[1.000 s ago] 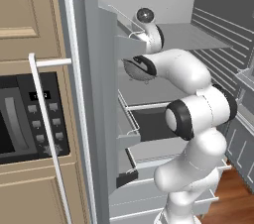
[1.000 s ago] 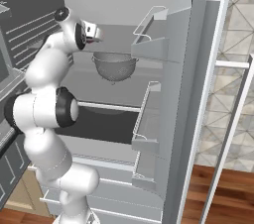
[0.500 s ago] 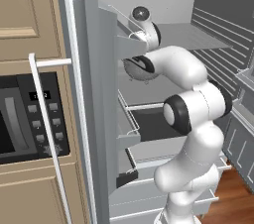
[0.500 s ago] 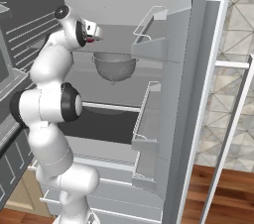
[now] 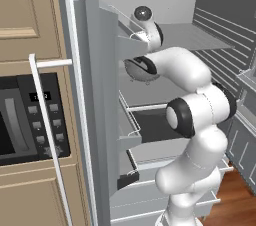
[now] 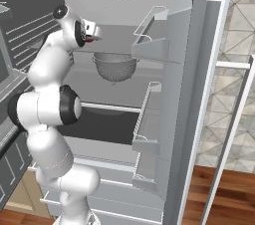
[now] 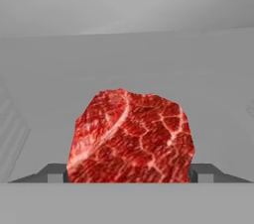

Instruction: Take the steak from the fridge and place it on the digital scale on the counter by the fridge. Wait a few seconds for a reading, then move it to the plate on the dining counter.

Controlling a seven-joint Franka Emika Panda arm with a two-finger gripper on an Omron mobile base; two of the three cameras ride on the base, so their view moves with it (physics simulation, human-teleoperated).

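Note:
The steak (image 7: 131, 139), a marbled red piece of meat, sits between my two dark fingertips (image 7: 54, 172) and fills the middle of the hand view. My gripper (image 7: 130, 173) is shut on it. In the right base view the gripper (image 6: 92, 32) is up at the top shelf inside the open fridge (image 6: 199, 69), with a sliver of red steak (image 6: 89, 40) at its tip. From the left base view the white hand (image 5: 149, 34) reaches in behind the upper door bin of the fridge (image 5: 100, 80). The digital scale, the plate and the dining counter are out of view.
A metal mesh bowl (image 6: 114, 65) sits on the shelf just below the gripper. A dark drawer (image 6: 107, 119) lies lower down. Wire-railed door bins (image 6: 152, 45) line the open door. A black built-in oven (image 5: 25, 115) with a long handle stands left of the fridge.
The hand with the steak has crept slightly up and towards the door-bin side; the arm's elbow has shifted a little. The grip is unchanged.

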